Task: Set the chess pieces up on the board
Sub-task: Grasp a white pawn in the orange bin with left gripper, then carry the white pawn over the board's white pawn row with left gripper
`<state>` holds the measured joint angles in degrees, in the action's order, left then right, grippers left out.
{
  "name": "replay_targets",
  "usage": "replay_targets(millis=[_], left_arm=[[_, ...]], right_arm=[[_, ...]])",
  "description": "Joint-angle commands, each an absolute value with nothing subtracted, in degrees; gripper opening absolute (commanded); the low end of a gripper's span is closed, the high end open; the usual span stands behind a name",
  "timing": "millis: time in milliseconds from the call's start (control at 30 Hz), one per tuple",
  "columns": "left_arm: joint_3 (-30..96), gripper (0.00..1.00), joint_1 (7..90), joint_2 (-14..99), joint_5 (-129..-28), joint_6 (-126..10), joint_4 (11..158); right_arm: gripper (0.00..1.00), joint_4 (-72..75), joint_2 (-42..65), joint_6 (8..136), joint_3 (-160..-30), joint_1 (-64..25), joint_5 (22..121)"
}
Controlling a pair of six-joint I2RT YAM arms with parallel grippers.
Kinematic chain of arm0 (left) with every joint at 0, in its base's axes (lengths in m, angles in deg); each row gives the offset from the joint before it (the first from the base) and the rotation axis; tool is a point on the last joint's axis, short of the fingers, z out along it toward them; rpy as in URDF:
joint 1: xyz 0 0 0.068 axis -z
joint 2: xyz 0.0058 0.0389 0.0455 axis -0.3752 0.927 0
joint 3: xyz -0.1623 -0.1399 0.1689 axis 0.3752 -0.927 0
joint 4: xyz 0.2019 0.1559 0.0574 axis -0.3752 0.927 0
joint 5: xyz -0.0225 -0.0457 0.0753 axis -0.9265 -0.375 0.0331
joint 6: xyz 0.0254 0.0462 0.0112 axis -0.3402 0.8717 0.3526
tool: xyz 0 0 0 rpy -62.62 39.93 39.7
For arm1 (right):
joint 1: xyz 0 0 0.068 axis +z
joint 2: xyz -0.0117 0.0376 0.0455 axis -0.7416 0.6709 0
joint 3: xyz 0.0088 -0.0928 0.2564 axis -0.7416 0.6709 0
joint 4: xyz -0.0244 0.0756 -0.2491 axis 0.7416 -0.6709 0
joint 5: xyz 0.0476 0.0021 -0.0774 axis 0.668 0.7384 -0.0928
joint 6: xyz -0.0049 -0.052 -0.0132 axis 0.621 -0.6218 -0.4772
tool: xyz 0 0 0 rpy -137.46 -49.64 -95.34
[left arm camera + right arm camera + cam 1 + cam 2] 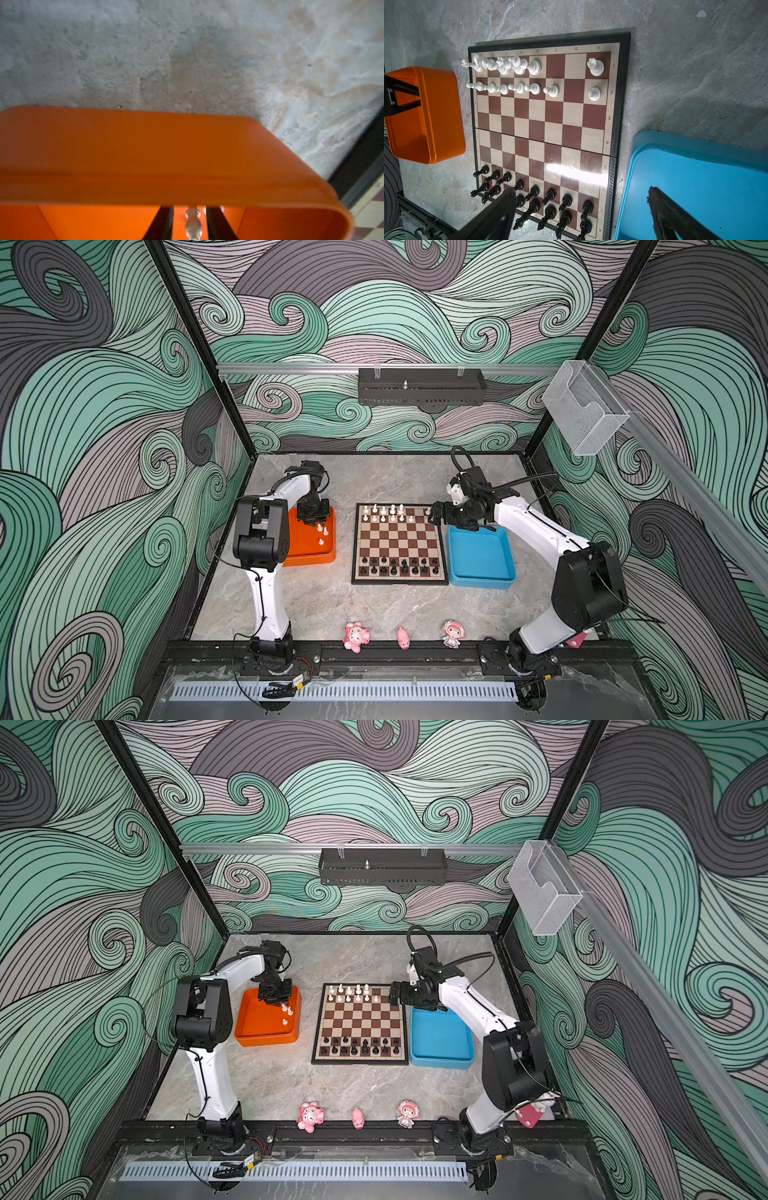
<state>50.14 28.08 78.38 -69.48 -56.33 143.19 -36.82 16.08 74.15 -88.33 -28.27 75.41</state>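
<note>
We are seeing the board (399, 544) lying mid-worktop (316, 605), with the left tray (302, 549) and the right tray (480, 560) just beside it. Chess pieces (386, 512) are standing on its far and near rows. A few more are sitting in the left tray, under the left pincer (312, 519). Figurines (403, 638) are lining the front edge.

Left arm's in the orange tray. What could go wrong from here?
The left gripper straddles a white piece in the orange tray, with other white pieces close by; closing off-centre could flick it or bump them. The right gripper hangs open above the board; a low sweep could topple the white pieces there.
</note>
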Motion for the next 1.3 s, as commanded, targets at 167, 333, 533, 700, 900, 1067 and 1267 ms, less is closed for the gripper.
replay_targets(millis=[167,333,533,700,900,1067,1267], left_arm=[[51.46,0.29,29.5,79.49,-67.06,-55.58,145.11],[51.55,0.22,29.82,80.24,-66.66,-55.43,145.03],[51.55,0.17,30.1,80.3,-66.28,-55.2,145.04],[51.55,0.13,30.36,79.95,-65.28,-55.09,145.4],[51.96,0.11,30.56,79.25,-64.53,-54.76,146.08],[53.06,0.11,30.58,77.45,-63.13,-54.03,148.04],[56.9,0.11,30.92,74.25,-62.68,-52.75,152.66]], right_arm=[[0.99,-36.44,16.53,73.35,-87.5,-29.12,76.59],[0.99,-36.4,16.25,73.3,-87.16,-29.31,76.58],[0.99,-36.43,15.98,73.37,-86.81,-29.49,76.48],[0.99,-36.46,15.73,73.48,-86.88,-29.49,76.49],[0.98,-36.39,15.16,73.45,-86.89,-29.47,76.48],[0.98,-36.42,14.39,73.56,-86.55,-29.49,76.31],[0.98,-36.49,13.62,73.4,-86.53,-29.74,76.39]])
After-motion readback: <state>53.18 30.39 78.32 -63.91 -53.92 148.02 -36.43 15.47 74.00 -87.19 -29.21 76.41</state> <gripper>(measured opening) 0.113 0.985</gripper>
